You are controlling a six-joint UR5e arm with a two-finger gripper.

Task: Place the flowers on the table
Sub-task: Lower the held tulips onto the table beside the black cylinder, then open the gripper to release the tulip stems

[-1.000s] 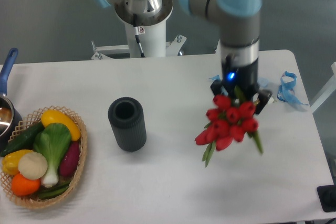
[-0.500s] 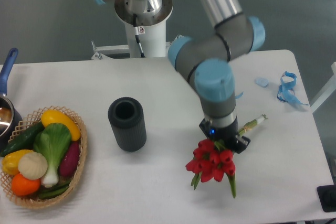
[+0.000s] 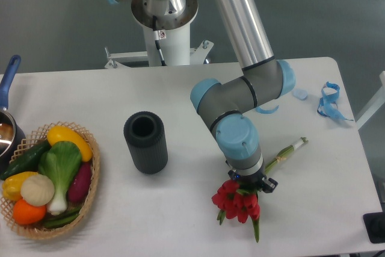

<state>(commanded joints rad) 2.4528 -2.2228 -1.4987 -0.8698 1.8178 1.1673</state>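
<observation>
White table [image 3: 180,100], matte. Arm bent low at front right. Gripper [image 3: 248,180] pinching flowers [image 3: 238,201], heads near the front edge, stems trailing back-right, seemingly close to the surface. Risk: releasing while they hang tilted could crush blooms.

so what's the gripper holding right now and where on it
The gripper holds the flowers, gripped on the stems just behind the red heads; the stem ends stick out past it to the right. The fingers themselves are mostly hidden.
</observation>
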